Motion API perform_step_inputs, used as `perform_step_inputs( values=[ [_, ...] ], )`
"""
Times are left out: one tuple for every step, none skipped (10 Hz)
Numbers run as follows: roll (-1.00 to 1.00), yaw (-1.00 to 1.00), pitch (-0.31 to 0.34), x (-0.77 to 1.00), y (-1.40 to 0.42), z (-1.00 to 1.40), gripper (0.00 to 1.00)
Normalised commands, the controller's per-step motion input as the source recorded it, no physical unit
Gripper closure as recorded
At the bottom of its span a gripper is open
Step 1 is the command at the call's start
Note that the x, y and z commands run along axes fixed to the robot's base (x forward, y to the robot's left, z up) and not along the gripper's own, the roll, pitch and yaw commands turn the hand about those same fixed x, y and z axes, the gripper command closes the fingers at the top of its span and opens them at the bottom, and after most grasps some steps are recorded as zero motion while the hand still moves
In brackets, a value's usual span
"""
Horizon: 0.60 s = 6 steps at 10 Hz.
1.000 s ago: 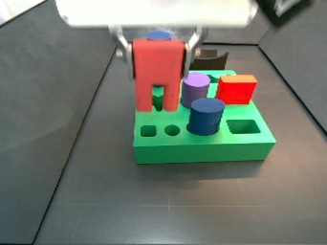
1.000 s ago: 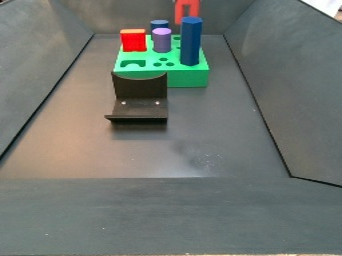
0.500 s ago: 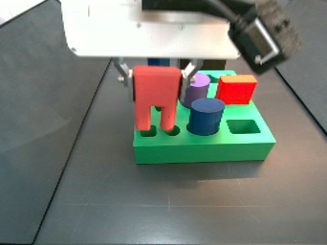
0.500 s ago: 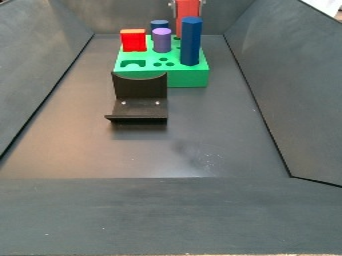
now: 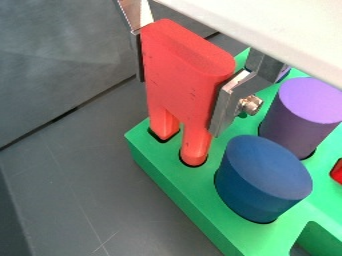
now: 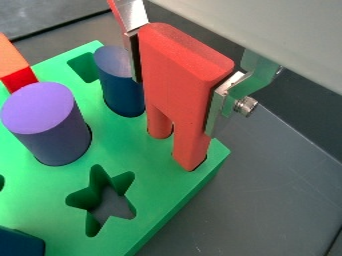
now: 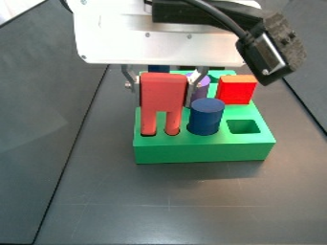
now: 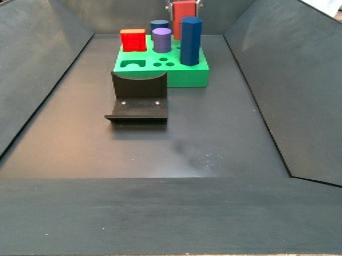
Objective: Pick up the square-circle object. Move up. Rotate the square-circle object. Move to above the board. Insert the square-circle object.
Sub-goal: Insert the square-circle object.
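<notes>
Dark grey matte flooring with sloped dark walls surrounds the scene. Flat silver fingers (image 5: 241,88) of the gripper (image 5: 187,62) are clamped on the upper sides of the matte salmon-red square-circle object (image 5: 179,82), which stands upright with its two legs reaching into holes of the bright green board (image 6: 160,190). At the slab's 3 o'clock in a side view stands a dark blue cylinder (image 7: 206,116), with a purple cylinder (image 6: 44,122) and red cube (image 7: 236,90) behind.

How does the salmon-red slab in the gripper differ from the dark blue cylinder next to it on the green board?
The salmon-red slab is flat with two legs; the dark blue cylinder is round and solid. The slab is clamped between the gripper fingers; the cylinder stands free. The slab rises taller than the cylinder. Both stand upright in holes of the green board.
</notes>
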Motion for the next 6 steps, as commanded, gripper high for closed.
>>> perform_step_inputs(
  values=[
    [0.17, 0.00, 0.047, 0.21, -0.11, -0.31, 1.00],
    [0.13, 0.00, 0.000, 0.13, -0.12, -0.39, 1.00],
    [0.11, 0.00, 0.000, 0.00, -0.11, -0.49, 1.00],
    [0.10, 0.00, -0.037, 0.00, -0.11, -0.66, 1.00],
    [0.07, 0.00, -0.070, 0.00, -0.08, -0.69, 1.00],
    [0.02, 0.00, -0.071, 0.00, -0.03, -0.66, 1.00]
  ],
)
